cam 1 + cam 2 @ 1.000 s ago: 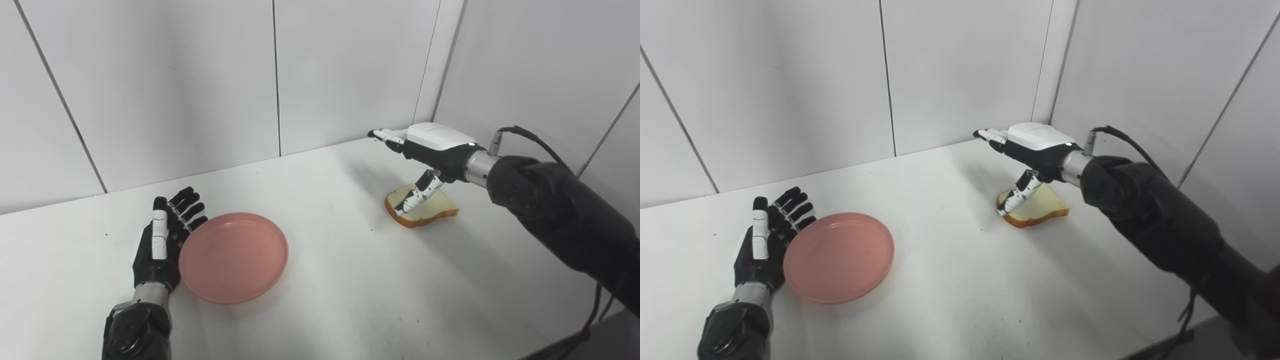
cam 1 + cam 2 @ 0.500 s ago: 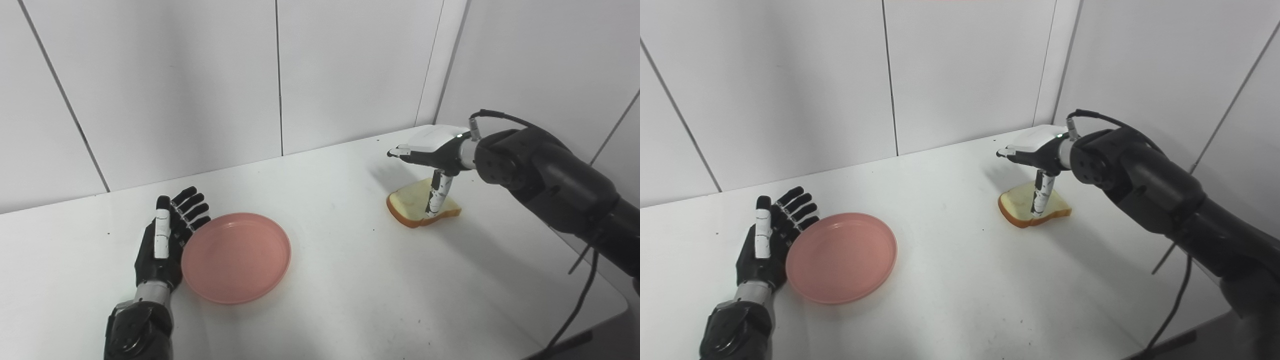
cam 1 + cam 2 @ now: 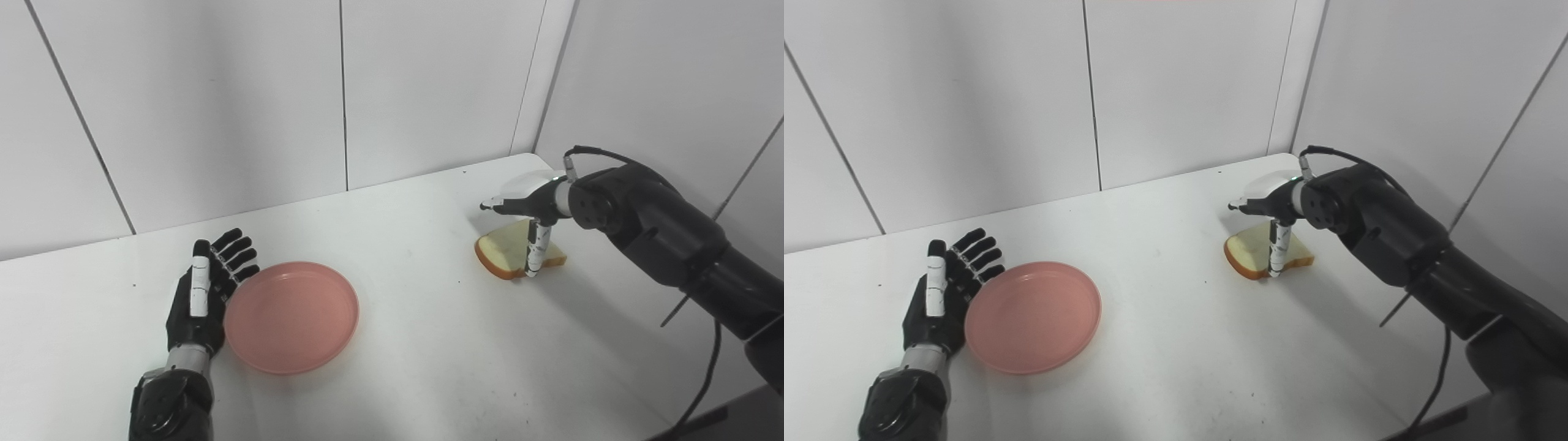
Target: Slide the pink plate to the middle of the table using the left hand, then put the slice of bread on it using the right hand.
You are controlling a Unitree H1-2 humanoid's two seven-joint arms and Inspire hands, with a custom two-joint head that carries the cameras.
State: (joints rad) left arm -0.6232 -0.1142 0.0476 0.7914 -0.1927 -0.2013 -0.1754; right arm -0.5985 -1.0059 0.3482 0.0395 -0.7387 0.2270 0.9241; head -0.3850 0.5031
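The pink plate (image 3: pixel 291 315) lies on the white table (image 3: pixel 416 355), left of centre. My left hand (image 3: pixel 205 288) rests open beside the plate's left rim, touching it or nearly so. The slice of bread (image 3: pixel 508 252) lies at the far right near the wall corner. My right hand (image 3: pixel 528 211) hovers over the bread, fingers stretched out level above it and the thumb pointing straight down at the bread's near edge. It holds nothing.
White wall panels close the table at the back and on the right, and the bread lies close to that corner. A black cable (image 3: pixel 704 373) hangs from my right arm past the table's right edge.
My right hand has swung back to the right and lowered over the bread, its thumb turning to point straight down. The view has shifted slightly. Plate, bread and left hand stay put.
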